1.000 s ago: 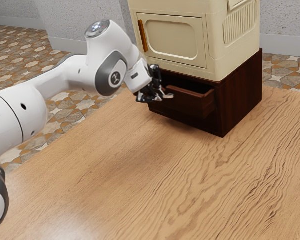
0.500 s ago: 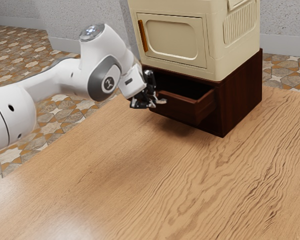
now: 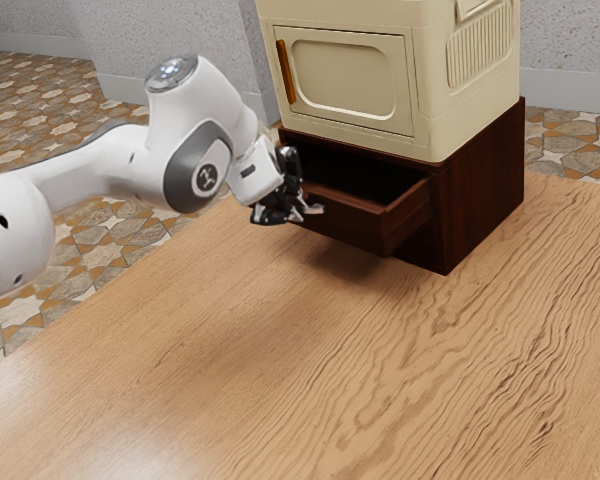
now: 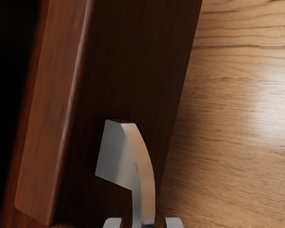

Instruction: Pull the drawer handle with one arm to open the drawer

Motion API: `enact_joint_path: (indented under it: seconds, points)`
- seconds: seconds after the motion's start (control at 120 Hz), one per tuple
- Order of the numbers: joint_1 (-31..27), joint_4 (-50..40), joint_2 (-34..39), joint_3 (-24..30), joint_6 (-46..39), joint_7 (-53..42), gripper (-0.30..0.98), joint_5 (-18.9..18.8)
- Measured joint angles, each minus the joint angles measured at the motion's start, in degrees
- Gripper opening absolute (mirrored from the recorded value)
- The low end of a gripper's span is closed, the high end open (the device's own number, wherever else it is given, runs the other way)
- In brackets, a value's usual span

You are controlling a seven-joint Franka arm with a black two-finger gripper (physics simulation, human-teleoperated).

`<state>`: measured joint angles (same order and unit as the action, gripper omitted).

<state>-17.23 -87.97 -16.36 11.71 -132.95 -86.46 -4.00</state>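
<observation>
Black-fingered, my gripper point(image 3: 290, 203) is at the front of the dark brown drawer point(image 3: 350, 221), shut on its metal handle point(image 3: 313, 209). The drawer stands partly out of its cabinet point(image 3: 483, 195), its dark inside visible from above. In the wrist view the curved silver handle point(image 4: 145, 175) projects from the drawer front point(image 4: 128, 61) and runs down between the grey fingertips of my gripper point(image 4: 143, 223), one on either side. The far end of the handle is out of sight.
A cream box-shaped appliance point(image 3: 444, 110) with an orange-brown door handle point(image 3: 286, 72) rests on the cabinet. The wooden table point(image 3: 310, 370) extends below and in front of the drawer. A grey wall point(image 3: 170, 50) rises behind.
My gripper has drawn back toward the exterior view's left and slightly down. The drawer has slid farther out along with it; the cabinet and appliance have stayed put.
</observation>
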Motion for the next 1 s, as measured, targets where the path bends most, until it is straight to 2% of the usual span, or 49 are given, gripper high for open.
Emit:
enact_joint_path:
  seconds: [1.0]
  points:
    - [-0.8,-12.7,9.2,-0.9,-3.4,1.6,0.03,0.0]
